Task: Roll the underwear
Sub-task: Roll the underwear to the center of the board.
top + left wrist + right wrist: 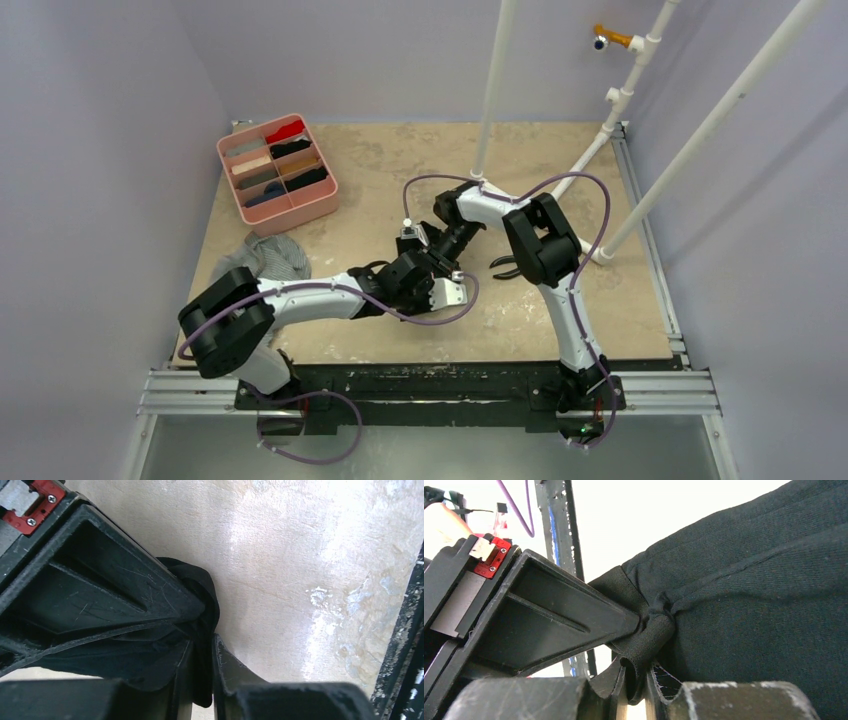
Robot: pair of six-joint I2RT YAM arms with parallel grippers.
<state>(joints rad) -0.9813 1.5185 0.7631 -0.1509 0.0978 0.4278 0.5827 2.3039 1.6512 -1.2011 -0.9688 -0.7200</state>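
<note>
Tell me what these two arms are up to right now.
Both arms meet over the middle of the table. The left gripper and the right gripper are each shut on the black underwear, which bunches at both grips. The grey striped underwear lies crumpled beside the pink divided tray, untouched. Pliers lie near the right arm.

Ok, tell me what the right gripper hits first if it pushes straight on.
The black underwear: the right gripper pinches a fold of it, and more of the cloth lies right ahead of the tips. Past that, probably the left gripper, though depth is unclear.
</note>
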